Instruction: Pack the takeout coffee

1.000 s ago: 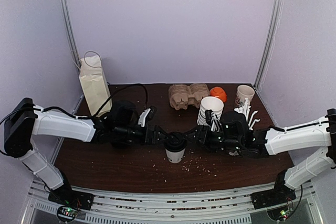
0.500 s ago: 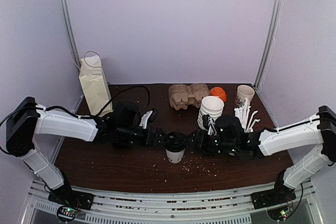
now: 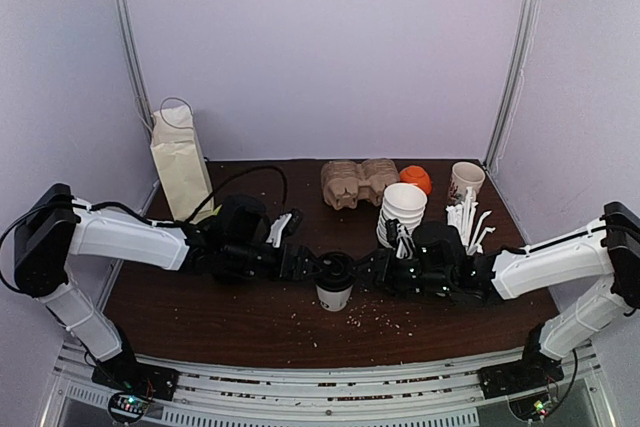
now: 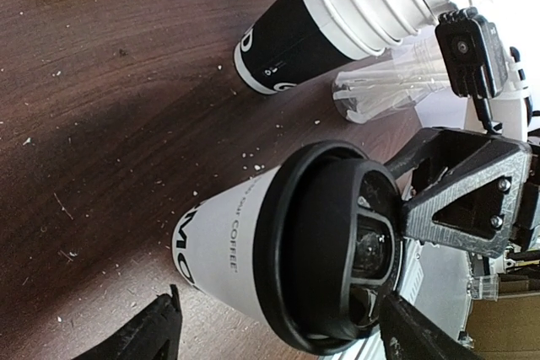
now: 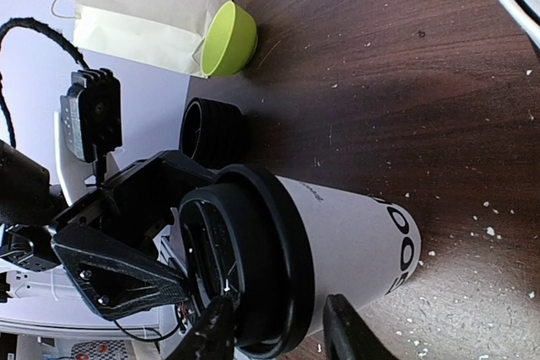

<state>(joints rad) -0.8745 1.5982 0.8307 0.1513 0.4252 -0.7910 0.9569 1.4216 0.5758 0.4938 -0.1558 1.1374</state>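
A dark brown wooden table (image 3: pixel 220 317) is recorded, strewn with pale crumbs and enclosed by lilac walls (image 3: pixel 330 47), with metal uprights (image 3: pixel 125 37) at the rear corners. Near the table's middle the takeout coffee (image 3: pixel 334 287) is stood upright, lid on, between both arms.

Around its top the left gripper (image 4: pixel 283 326) is spread wide. About the lid's rim the right gripper (image 5: pixel 278 318) is drawn narrow, but a firm pinch cannot be told.

At rear left a paper bag (image 3: pixel 180 162) is noted, with a green bowl (image 5: pixel 229 38) just beside it. Stacked lidless cups (image 3: pixel 403 209) are noted at rear right.
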